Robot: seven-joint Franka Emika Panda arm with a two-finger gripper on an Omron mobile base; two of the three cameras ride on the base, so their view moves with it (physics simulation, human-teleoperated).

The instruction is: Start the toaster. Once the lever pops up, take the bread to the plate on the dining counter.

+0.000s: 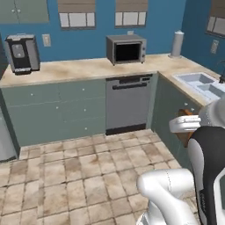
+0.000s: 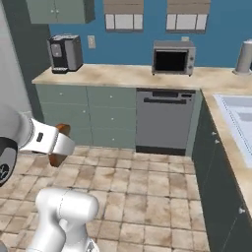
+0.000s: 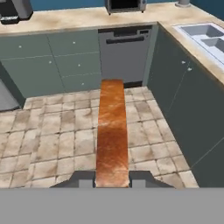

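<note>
We are gripping the bread (image 3: pixel 112 131) in our pincer (image 3: pixel 112 178), above the tiled floor (image 3: pixel 57 140) before the dishwasher (image 3: pixel 122 54); the sink (image 3: pixel 205 37) tabletop (image 3: pixel 192 52) is flanking it.

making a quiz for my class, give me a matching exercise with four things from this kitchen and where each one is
Things:
1. bread
2. coffee machine
3. dishwasher
4. sink

Places:
a. set in the right-hand counter
b. under the counter, below the toaster oven
c. between the end effector fingers
d. far left of the back counter

Pairs: 1-c, 2-d, 3-b, 4-a
</note>
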